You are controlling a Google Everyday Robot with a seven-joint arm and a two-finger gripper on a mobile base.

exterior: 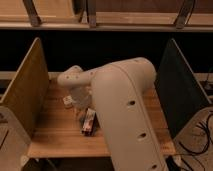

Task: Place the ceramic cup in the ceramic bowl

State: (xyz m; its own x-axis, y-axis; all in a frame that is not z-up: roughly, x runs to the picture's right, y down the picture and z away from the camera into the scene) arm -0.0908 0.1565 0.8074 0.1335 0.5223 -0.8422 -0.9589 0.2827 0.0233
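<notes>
My white arm (pixel 125 110) reaches from the lower right up and over the wooden table (pixel 60 132), then bends down at the left. The gripper (pixel 81 106) hangs at the end of it, low over the middle of the table and mostly hidden by the wrist. A small white object (pixel 67 100) shows just left of the gripper; I cannot tell whether it is the ceramic cup. The reddish-orange ceramic bowl is not in view; the arm covers much of the table.
A small red-and-white box (pixel 88 122) lies on the table right below the gripper. A tan side panel (pixel 25 90) stands at the table's left and a dark panel (pixel 180 90) at its right. Cables (pixel 200 135) lie on the floor at the right.
</notes>
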